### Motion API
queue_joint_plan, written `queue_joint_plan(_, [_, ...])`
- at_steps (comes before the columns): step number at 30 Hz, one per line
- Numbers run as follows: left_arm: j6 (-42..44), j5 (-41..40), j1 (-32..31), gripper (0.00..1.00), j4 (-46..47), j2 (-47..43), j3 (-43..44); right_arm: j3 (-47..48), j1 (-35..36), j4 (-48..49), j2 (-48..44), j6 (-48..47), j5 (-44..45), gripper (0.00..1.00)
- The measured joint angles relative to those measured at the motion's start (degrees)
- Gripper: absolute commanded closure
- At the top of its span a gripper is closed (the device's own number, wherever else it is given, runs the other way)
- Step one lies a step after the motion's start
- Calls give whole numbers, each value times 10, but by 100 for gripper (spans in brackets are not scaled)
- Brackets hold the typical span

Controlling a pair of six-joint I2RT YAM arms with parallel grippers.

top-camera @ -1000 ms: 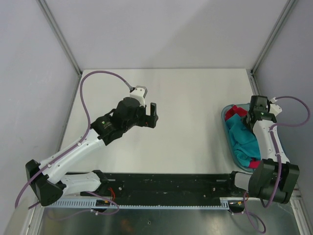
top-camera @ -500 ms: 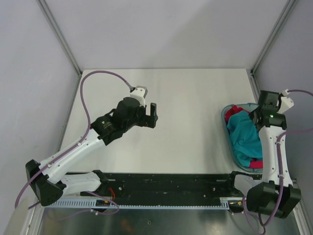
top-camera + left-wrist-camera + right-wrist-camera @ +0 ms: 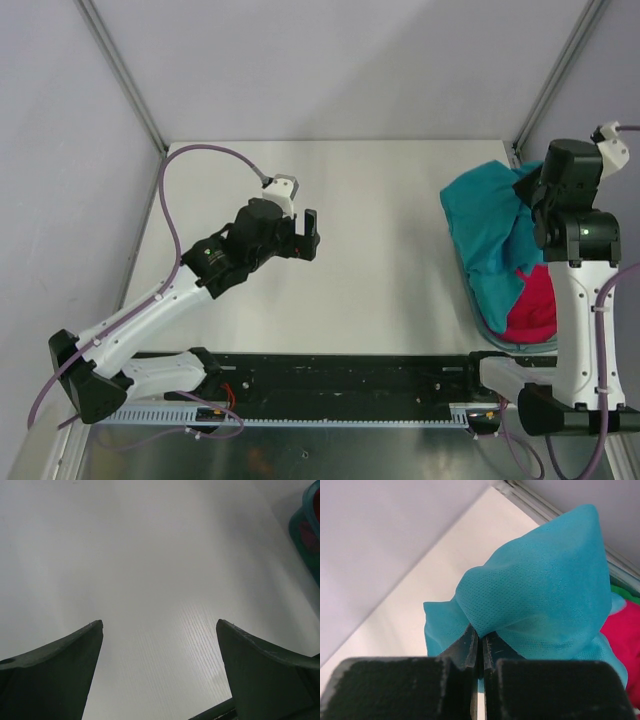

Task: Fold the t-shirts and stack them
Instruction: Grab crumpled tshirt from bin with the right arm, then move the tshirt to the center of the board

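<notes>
My right gripper (image 3: 481,636) is shut on the teal-blue t-shirt (image 3: 490,235) and holds it up above the basket; the cloth (image 3: 545,600) drapes over the fingertips and hangs down toward the table. The magenta-red t-shirt (image 3: 532,305) lies in the basket below, also seen in the right wrist view (image 3: 622,640), with a bit of green cloth (image 3: 626,592) beside it. My left gripper (image 3: 312,234) is open and empty above the bare table, left of centre; its two fingers (image 3: 60,670) stand wide apart.
The translucent teal plastic basket (image 3: 478,322) sits at the table's right edge; its rim shows at the top right of the left wrist view (image 3: 309,525). Metal frame posts stand at the back corners. A black rail (image 3: 340,380) runs along the near edge.
My right gripper has risen from the basket, lifting the teal-blue t-shirt up and uncovering the magenta-red one. The left arm has barely moved.
</notes>
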Motion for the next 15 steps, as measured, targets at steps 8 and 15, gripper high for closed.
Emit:
queue_joint_plan(8, [0, -2, 1, 1, -3, 0, 3, 161, 136, 10, 49, -9, 43, 100])
queue_joint_plan(15, [0, -17, 4, 1, -7, -15, 11, 221, 287, 63, 123, -33, 98, 100])
